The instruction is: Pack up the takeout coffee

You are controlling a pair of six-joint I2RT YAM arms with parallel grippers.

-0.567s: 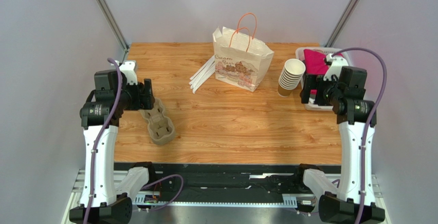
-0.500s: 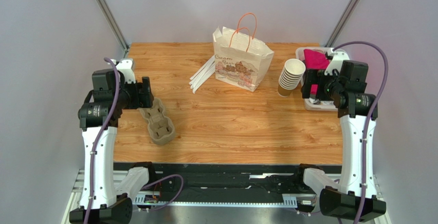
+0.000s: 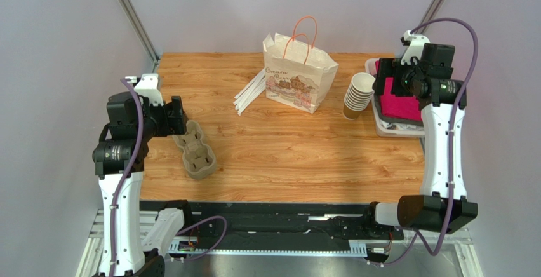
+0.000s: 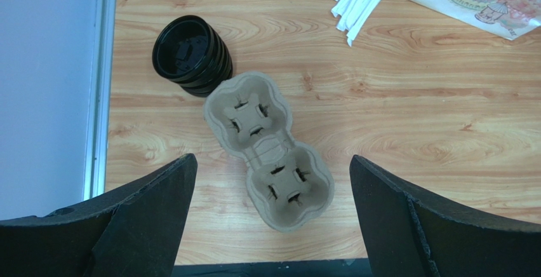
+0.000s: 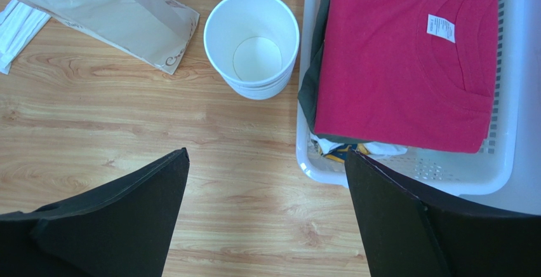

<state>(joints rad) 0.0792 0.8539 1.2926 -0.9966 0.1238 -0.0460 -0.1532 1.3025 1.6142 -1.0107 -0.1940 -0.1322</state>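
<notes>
The takeout coffee is out of view in every frame. A white paper bag (image 3: 298,74) with orange handles stands at the back middle of the table. My left gripper (image 3: 178,115) hangs open above the left side, and in the left wrist view it (image 4: 272,157) frames a grey-brown pulp cup tray (image 4: 270,150) with nothing between its fingers. My right gripper (image 3: 383,80) is raised at the back right, open and empty. Below it (image 5: 267,152) is bare wood, with a stack of lidless cups (image 5: 251,43) further off.
A stack of black lids (image 4: 190,54) lies next to the pulp tray (image 3: 195,153), by the left table edge. White wrapped straws (image 3: 251,91) lie left of the bag. A white basket (image 5: 406,169) holding a pink shirt (image 5: 406,61) sits at the right edge, beside the cup stack (image 3: 359,94).
The right arm has lifted and swung back, uncovering the basket in the top view. The left arm has risen slightly. Both grippers stay open.
</notes>
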